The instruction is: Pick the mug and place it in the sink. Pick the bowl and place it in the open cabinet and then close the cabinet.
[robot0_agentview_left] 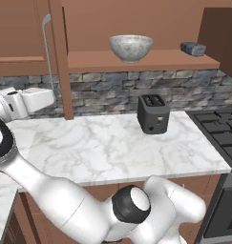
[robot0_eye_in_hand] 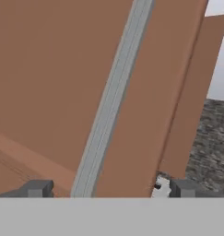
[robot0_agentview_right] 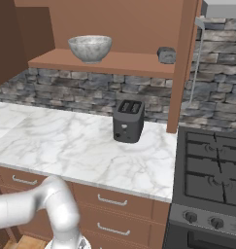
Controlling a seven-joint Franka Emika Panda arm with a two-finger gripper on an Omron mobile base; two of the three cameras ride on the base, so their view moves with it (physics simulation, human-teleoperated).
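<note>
The bowl (robot0_agentview_left: 131, 47) already sits on the cabinet (robot0_agentview_left: 141, 61) shelf, upper middle of the left base view, so closing the door looks like the step left. In the hand view the hand (robot0_eye_in_hand: 109, 188) is released, fingers wide, with the silver bar handle (robot0_eye_in_hand: 114, 99) running up between them, its long axis tilted slightly toward the upper right. The door panel (robot0_eye_in_hand: 49, 83) lies directly ahead, close.

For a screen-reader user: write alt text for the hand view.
The open gripper faces a reddish-brown cabinet door up close, its long silver bar handle running diagonally between the two dark fingertips. Grey stone backsplash shows past the door's edge at right.
</note>
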